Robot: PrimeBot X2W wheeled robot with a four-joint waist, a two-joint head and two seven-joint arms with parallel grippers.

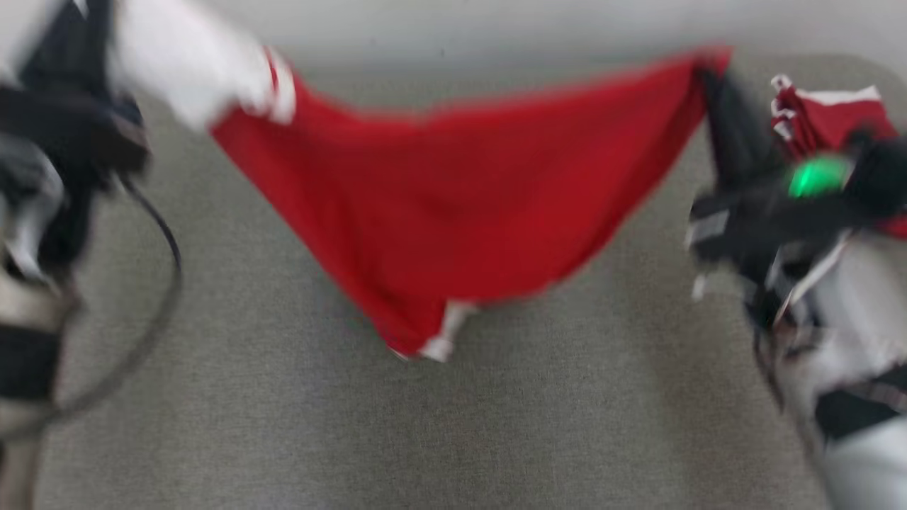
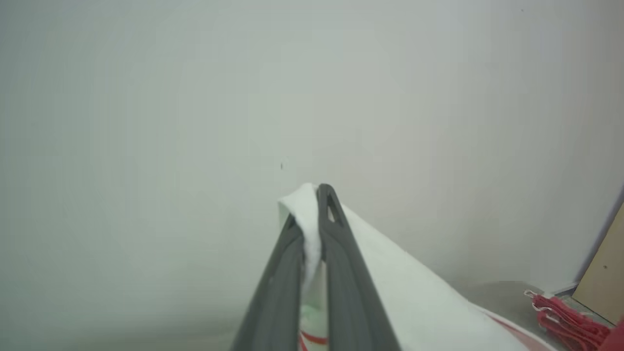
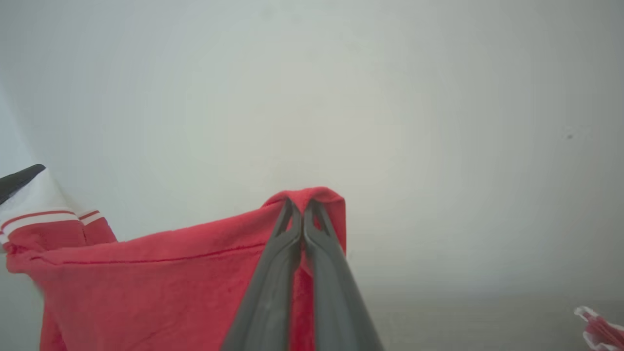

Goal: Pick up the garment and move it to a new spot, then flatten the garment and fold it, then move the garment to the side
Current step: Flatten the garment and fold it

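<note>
The red garment point(image 1: 453, 212) hangs in the air, stretched across the upper half of the head view between the two grippers. Its top edge runs nearly taut from upper left to upper right, dipping a little in the middle.

The left gripper point(image 2: 312, 204) has its fingers pressed together on a white fold of the garment point(image 2: 399, 273), seen in the head view as a white sleeve with red stripes point(image 1: 205, 71). The right gripper point(image 3: 302, 207) pinches a red corner point(image 3: 312, 195), with cloth wrapped over its tips.

The lower edge narrows to a point with white trim point(image 1: 441, 340) at frame centre. The blur hides whether it touches the grey fabric surface point(image 1: 283, 425).

That surface lies open in the middle of the lower half, between the arms of the frame. A pile of red-and-white cloth point(image 1: 825, 117) sits at the upper right, just beside the right gripper point(image 1: 711, 71). A black cable point(image 1: 166, 283) loops at the left edge. A pale wall point(image 1: 496, 21) closes the top of the frame.
</note>
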